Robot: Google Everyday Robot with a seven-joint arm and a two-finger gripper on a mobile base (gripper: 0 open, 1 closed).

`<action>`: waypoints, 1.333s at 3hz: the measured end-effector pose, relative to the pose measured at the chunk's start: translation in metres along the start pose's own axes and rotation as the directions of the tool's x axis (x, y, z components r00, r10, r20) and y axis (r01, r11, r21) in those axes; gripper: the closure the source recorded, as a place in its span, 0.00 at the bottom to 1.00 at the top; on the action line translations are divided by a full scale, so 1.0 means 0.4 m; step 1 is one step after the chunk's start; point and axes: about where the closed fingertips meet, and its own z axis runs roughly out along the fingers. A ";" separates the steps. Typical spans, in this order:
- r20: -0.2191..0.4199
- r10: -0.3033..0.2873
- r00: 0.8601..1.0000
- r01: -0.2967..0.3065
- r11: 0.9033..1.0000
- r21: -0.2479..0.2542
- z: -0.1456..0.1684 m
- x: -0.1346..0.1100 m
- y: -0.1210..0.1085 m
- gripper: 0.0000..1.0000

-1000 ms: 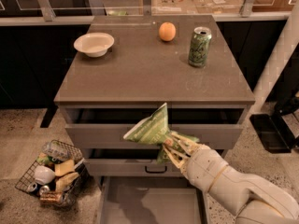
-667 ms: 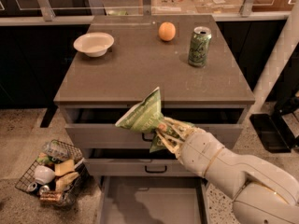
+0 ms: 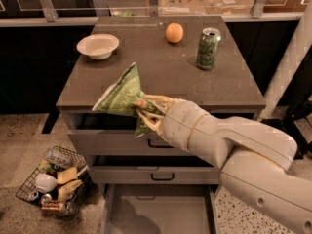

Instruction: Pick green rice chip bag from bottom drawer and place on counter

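Observation:
My gripper (image 3: pixel 144 109) is shut on the green rice chip bag (image 3: pixel 121 95), a crinkly light-green foil bag. I hold it in the air at the front edge of the counter (image 3: pixel 161 67), over its front left part and above the top drawer. The bag sticks out to the left and upward from my fingers. The bottom drawer (image 3: pixel 156 213) is pulled open below, and its pale-grey floor shows bare. My white arm reaches in from the lower right.
On the counter stand a white bowl (image 3: pixel 97 45) at the back left, an orange (image 3: pixel 174 32) at the back middle and a green drink can (image 3: pixel 208 48) at the right. A wire basket (image 3: pixel 53 182) of odds and ends sits on the floor to the left. A white post (image 3: pixel 292 62) stands at the right.
My gripper has risen with the bag, from in front of the top drawer up to the counter's front edge, and shifted a little left.

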 end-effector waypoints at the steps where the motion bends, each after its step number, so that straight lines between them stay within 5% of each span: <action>1: -0.064 -0.025 0.998 0.021 0.998 -0.063 0.089 -0.023 -0.012 1.00; 2: -0.064 -0.025 0.998 0.021 0.998 -0.063 0.089 -0.023 -0.012 1.00; 4: -0.191 -0.075 0.979 0.065 0.996 -0.057 0.172 0.023 -0.108 1.00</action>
